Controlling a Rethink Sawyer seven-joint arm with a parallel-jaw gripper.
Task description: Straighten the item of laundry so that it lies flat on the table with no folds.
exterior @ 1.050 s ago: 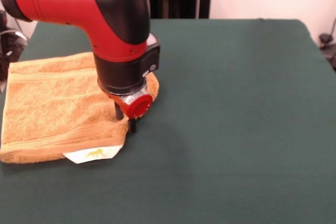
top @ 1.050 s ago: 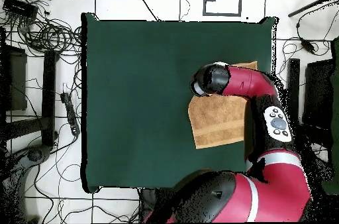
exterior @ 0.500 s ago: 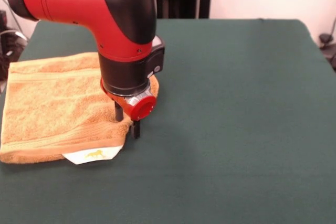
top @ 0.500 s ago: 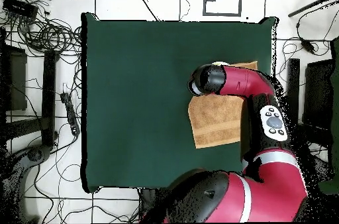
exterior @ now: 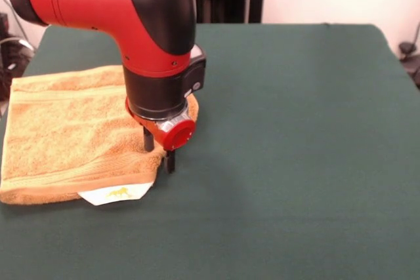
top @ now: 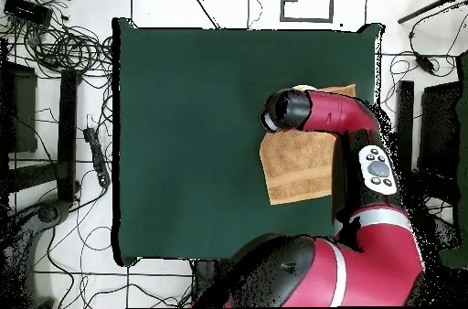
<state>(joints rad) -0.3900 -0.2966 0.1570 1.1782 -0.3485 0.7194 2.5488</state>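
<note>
Big green table, mostly bare, with the towel parked way over at 1 side edge rather than anywhere near the middle. Clearly doubled over: thick rolled edge along the front, white tag poking out from under that front corner, 2 stripe bands showing on top. So not flat yet, probably a fair bit left to do.

Arm coming straight down over the towel's inner front corner, gripper right at the hem where cloth meets felt. Makes sense as a spot to work from: a free corner, with all the open table on the other side to drag the top layer across.

Now the annoying part. 2 dark fingers visible, 1 on the cloth side and 1 just off the edge, so looks wide apart, straddling the hem. Too wide to be pinching fabric.

Overhead view no help: the elbow covers that whole corner, the gripper and a chunk of the towel. Towel's outer edge does show in the front view, but the fold layout over there stays a mystery.
</note>
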